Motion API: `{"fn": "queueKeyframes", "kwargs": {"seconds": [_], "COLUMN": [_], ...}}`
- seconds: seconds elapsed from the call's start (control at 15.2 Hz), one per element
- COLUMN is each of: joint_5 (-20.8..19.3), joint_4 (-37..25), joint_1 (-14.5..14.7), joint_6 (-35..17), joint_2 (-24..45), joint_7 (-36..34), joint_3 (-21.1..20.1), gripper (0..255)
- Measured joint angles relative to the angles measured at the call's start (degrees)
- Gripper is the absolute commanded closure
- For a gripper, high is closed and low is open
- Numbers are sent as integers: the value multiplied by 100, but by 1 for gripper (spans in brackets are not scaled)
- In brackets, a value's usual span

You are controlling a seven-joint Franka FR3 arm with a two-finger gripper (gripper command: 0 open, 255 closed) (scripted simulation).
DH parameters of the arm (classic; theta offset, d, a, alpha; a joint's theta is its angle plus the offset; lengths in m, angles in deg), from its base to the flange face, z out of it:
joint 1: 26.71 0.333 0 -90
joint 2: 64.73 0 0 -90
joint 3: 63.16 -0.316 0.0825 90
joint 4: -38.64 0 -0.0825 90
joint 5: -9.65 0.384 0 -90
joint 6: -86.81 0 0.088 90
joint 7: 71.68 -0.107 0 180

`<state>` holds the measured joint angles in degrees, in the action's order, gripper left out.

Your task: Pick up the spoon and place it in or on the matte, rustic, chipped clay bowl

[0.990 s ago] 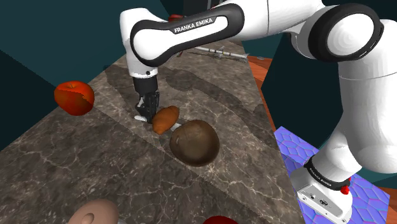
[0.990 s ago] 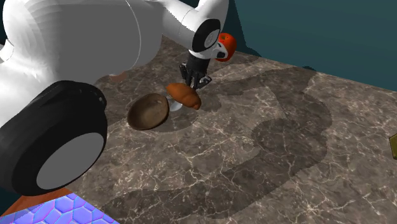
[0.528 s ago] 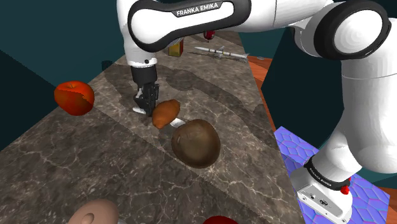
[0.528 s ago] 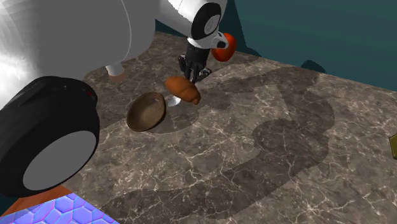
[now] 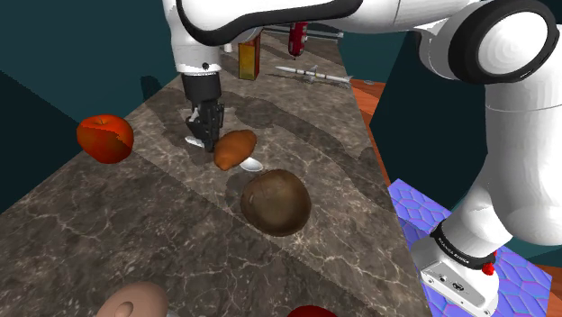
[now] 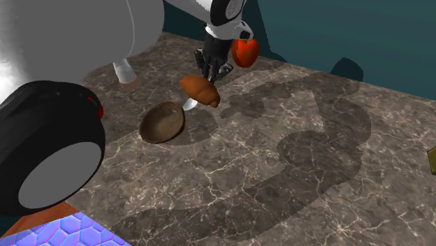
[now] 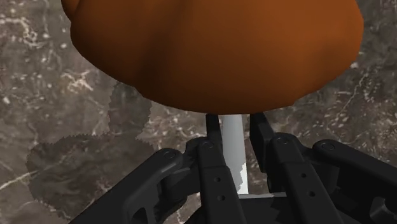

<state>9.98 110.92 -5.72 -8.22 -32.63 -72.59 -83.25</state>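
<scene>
Wrist view, lower centre of frame: the black two-finger hand (image 7: pixel 235 126) clasps a slim white spoon (image 7: pixel 233 151) beneath a rounded orange-brown lump (image 7: pixel 216 51).

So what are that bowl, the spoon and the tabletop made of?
The bowl looks like matte brown clay: dull, mottled, no shine. The tabletop looks like dark marble: pale branching veins. The spoon is drawn plain whitish grey, so its material is unclear.
</scene>
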Motion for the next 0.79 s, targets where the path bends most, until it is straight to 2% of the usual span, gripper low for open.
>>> {"fn": "queueKeyframes", "kwargs": {"seconds": [0.2, 0.26, 0.79], "joint_5": [-2, 29, 651], "joint_4": [-225, -89, 2555], "joint_1": [17, -2, -309], "joint_6": [212, 193, -581], "joint_2": [9, -107, -2070], "joint_7": [-21, -31, 43], "joint_3": [-4, -20, -241], "gripper": [255, 255, 255]}}
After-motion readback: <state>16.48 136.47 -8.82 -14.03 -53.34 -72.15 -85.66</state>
